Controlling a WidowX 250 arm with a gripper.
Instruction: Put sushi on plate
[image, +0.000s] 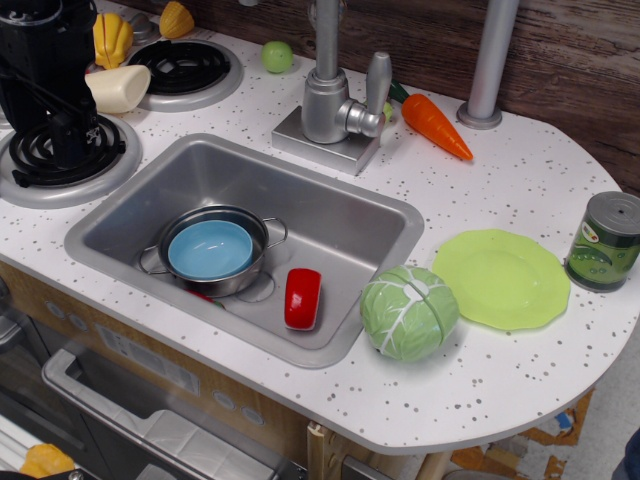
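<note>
The sushi (303, 298), a glossy red piece with a white base, lies on the floor of the steel sink (350, 215), near its front right corner. The lime-green plate (502, 278) sits flat on the counter to the right of the sink, with nothing on it. My gripper (62, 140) is a black mass at the far left, low over the front stove burner and far from both sushi and plate. Its fingers blend into the dark burner, so I cannot see how the jaws stand.
A steel pot holding a light-blue bowl (210, 250) sits in the sink left of the sushi. A green cabbage (409, 312) stands between sink and plate. A can (603, 242) stands right of the plate. The faucet (330, 100) and carrot (436, 125) are behind.
</note>
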